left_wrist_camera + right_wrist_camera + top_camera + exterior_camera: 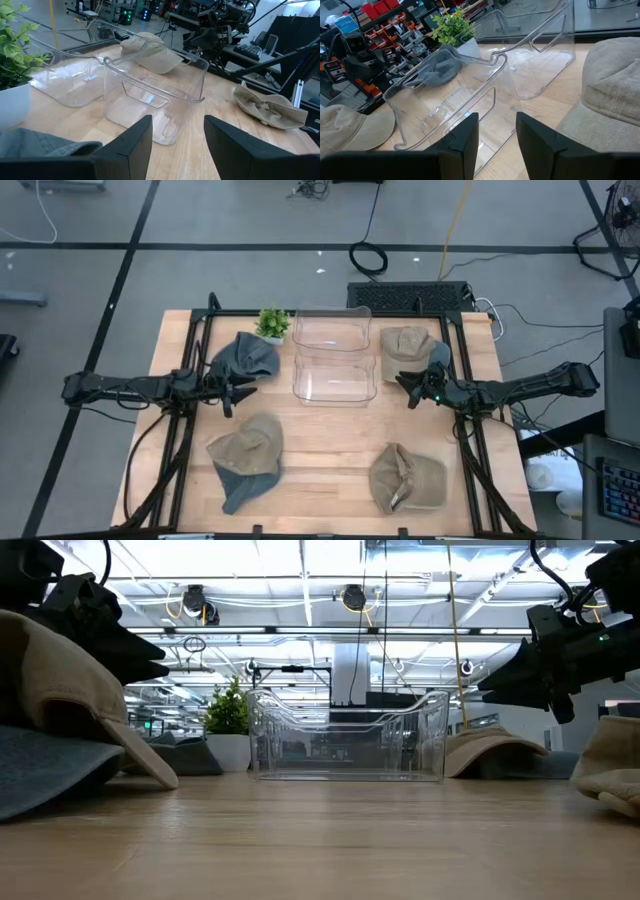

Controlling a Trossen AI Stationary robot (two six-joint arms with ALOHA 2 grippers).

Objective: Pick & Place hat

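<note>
High view, left gripper [243,389]: jaws apart, empty, beside grey cap [245,357].
Right gripper [404,387]: jaws apart, empty, near tan cap [405,343].
Clear bins [334,352]: empty.
Progress: no cap placed; all six remain on table [330,450].

From overhead we look straight down on the table [330,445]; at tabletop level we look across it; both close wrist cameras face the clear bins [150,85], shared by all views.
</note>
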